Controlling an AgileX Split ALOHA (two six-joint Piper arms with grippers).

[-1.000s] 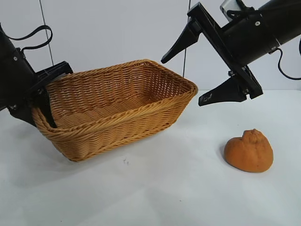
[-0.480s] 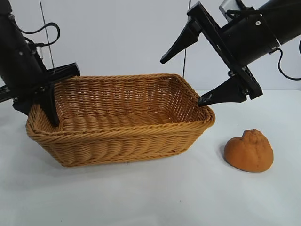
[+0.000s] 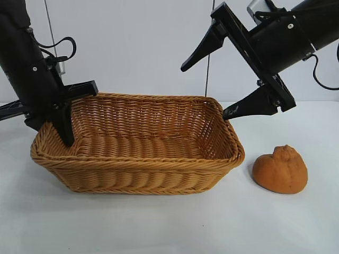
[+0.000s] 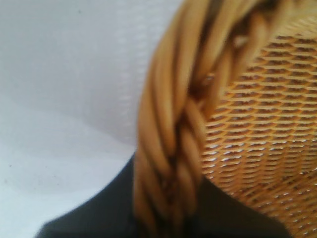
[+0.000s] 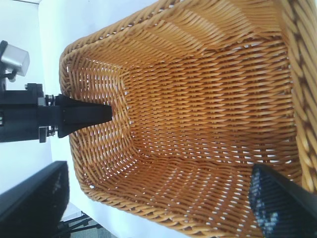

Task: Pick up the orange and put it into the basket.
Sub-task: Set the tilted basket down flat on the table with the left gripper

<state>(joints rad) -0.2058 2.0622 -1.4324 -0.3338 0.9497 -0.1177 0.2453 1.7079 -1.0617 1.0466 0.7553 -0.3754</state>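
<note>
The basket (image 3: 140, 145) was tipped up a moment ago; now it sits flat on the white table (image 3: 169, 222), and it has swung so its long side runs left to right. The left gripper (image 3: 62, 123) is pinched tight on the thick braided rim at the basket's left end. The basket is woven from tan sticks, with slanted sides. The right gripper (image 3: 229, 87) hangs wide open above the basket's right end, holding nothing. The orange (image 3: 280, 169) lies on the table just right of the basket, bumpy and dull, its wrinkly knob pointing up.
</note>
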